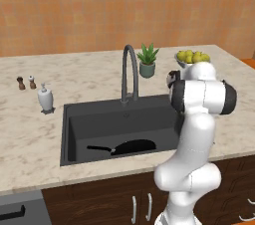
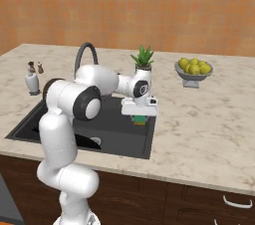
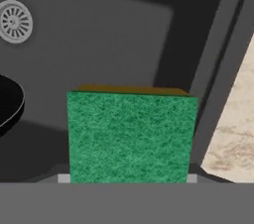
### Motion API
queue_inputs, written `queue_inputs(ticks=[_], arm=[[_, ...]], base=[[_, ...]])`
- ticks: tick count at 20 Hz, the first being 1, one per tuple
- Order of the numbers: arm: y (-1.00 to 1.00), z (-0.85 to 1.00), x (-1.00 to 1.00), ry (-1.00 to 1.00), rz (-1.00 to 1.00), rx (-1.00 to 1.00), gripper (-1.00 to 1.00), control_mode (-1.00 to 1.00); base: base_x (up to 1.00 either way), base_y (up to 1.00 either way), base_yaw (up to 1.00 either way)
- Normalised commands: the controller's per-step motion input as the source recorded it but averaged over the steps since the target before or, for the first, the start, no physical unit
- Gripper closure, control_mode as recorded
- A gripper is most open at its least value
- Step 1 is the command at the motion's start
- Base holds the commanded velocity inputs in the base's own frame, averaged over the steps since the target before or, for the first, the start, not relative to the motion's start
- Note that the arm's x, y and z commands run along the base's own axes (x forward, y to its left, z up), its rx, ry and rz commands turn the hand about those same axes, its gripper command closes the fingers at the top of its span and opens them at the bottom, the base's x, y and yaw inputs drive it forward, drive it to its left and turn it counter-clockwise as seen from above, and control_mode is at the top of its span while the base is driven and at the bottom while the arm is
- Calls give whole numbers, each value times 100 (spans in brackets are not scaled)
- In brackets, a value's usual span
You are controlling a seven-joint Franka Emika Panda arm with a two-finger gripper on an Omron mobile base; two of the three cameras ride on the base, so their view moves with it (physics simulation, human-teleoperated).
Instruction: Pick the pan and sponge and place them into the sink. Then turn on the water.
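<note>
**Inspector:** Two items fall under this task. Item one, the pan point(image 1: 130, 146), lies inside the sink point(image 1: 72, 134), handle pointing toward the basin's left wall. Item two, the sponge point(image 3: 131, 136), is held in the gripper point(image 2: 140, 117) above the sink's right-hand part, just inside the rim.

**Clerk:** Claw state?

**Inspector:** Closed on the sponge. The hand view shows the green face close up with the yellowish layer along its far edge, and the drain point(image 3: 15, 21) and dark basin floor beyond. The fingertips themselves show at the block's left and right sides.

**Clerk:** Handling assessment?

**Inspector:** Judged light and soft; it should compress under the fingers rather than slip, and a drop will not harm it. Holding it across the narrow sides looks adequate. Release over bare basin floor, clear of the pan.

**Clerk:** Outstanding?

**Inspector:** Faucet point(image 1: 129, 72) shows no stream; water not yet on.
</note>
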Motion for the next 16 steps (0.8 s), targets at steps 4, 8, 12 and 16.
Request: queue_inputs(ticks=[4, 8, 12, 16], arm=[[85, -74, -19, 2, 3, 0, 100, -100], [11, -98, 22, 10, 0, 0, 100, -100], [0, -100, 42, 1, 0, 0, 100, -100], [9, -90, 31, 0, 0, 0, 100, -100]], base=[[0, 0, 0], [0, 0, 0], [0, 0, 0], [0, 0, 0]])
